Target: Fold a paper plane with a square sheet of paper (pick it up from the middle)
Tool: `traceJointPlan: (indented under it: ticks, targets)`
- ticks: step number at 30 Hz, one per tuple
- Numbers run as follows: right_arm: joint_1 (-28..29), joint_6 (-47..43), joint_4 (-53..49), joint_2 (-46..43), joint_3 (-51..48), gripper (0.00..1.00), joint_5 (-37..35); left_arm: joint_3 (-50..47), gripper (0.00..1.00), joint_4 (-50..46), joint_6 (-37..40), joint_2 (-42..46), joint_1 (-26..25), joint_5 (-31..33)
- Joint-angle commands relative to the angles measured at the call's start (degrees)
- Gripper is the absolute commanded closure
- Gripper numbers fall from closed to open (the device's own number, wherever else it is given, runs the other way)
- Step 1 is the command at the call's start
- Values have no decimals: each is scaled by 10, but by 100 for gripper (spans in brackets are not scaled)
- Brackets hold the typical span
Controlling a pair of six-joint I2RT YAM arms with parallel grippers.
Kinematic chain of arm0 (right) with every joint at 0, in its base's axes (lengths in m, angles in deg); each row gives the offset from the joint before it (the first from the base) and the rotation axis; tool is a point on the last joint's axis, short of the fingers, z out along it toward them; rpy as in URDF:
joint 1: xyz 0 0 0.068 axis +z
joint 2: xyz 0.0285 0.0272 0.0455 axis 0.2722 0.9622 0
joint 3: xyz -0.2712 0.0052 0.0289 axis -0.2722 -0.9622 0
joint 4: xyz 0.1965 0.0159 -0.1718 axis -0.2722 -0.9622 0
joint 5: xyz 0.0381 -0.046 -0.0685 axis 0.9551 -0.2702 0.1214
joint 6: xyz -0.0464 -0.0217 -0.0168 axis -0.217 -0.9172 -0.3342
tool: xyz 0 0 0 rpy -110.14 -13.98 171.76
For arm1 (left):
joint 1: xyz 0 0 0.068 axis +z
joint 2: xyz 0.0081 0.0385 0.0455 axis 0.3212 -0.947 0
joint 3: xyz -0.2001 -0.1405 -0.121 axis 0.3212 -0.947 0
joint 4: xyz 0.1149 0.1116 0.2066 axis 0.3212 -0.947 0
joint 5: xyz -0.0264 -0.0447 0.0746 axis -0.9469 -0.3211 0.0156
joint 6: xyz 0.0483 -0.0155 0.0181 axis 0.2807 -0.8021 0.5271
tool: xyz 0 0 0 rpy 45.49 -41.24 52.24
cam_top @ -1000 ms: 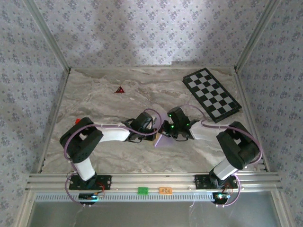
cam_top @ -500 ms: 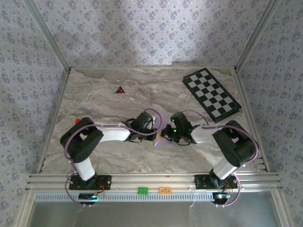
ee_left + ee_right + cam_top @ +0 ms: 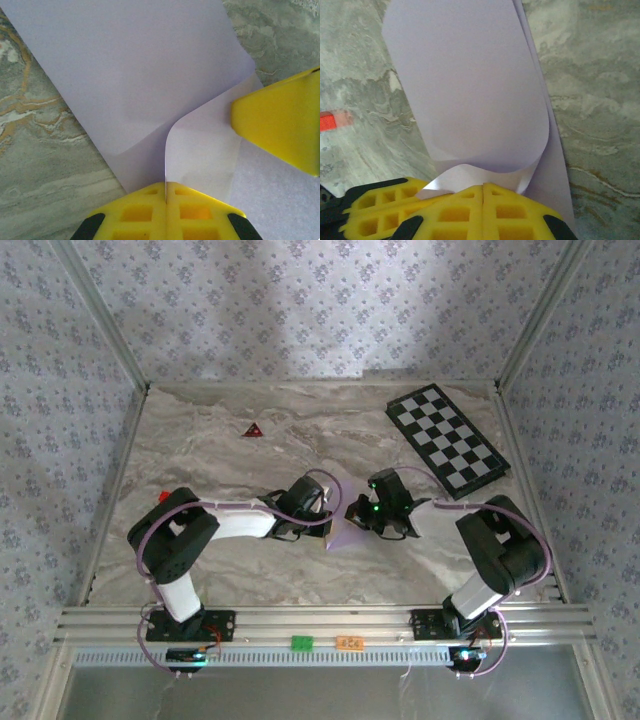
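Top camera first: over the last second the right gripper (image 3: 353,512) has nudged out to its own side. The square sheet of paper (image 3: 344,534) between it and the left gripper (image 3: 324,524) looks more spread out, so a flap is probably getting rolled over for a fold. Left wrist cam: the left gripper (image 3: 165,192) is clamped tight on the sheet's edge, and the paper fans out ahead of it. Right wrist cam: the right gripper (image 3: 483,192) is pinched on a curled loop of paper just ahead of its tips, not creased flat yet.
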Motion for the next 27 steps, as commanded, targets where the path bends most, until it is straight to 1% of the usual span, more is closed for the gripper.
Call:
traceJointPlan:
  ticks: [1, 5, 7, 11, 15, 21, 27]
  targets:
    - [-2, 0, -41, 20, -9, 100, -20, 9, 100, -42, 10, -19, 0, 0]
    - [-4, 14, -43, 21, -26, 100, -31, 10, 100, -42, 10, -20, 0, -2]
    - [-7, 11, -39, 11, -22, 100, -19, 8, 100, -43, 10, -20, 0, -2]
    - [-14, -10, -64, -19, 10, 100, 5, 9, 100, -48, 13, -18, -1, -2]
    - [-35, -12, -42, -29, 20, 100, 28, 11, 100, -51, 14, -20, 0, -3]
    - [-52, -9, -24, 6, 19, 100, 47, 14, 100, -51, 13, -20, 0, -4]
    - [-59, 8, -9, 37, -16, 100, 25, 11, 100, -51, 13, -19, 0, -3]
